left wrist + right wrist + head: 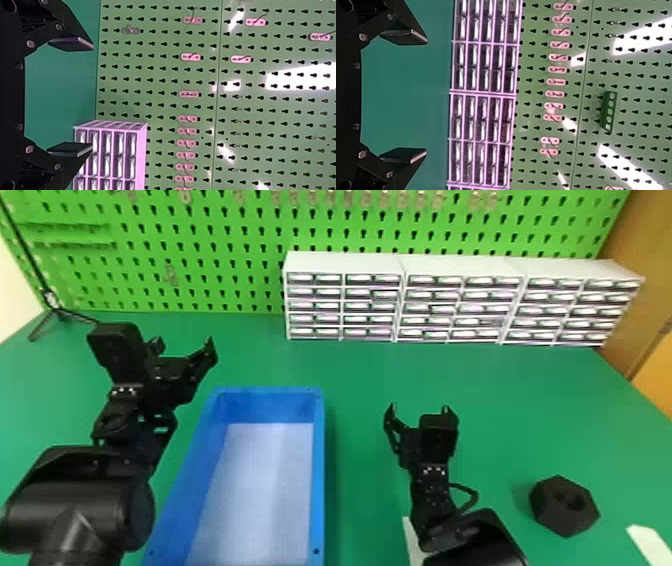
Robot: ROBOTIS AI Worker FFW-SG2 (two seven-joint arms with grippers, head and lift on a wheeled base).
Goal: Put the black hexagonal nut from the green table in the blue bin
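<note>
While the black nut [547, 505] sits lower right, the blue bin [318, 470] sits low, left of middle | left gripper [183, 345]: left, spread wide | right gripper [420, 408]: right of middle, spread wide

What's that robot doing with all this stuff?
The robot's job is to put the black hexagonal nut in the blue rectangular bin. Right now its black left hand and black right hand are both open and empty. The nut sits on the green table, to the right of the right hand, so it isn't in the bin yet.
</note>
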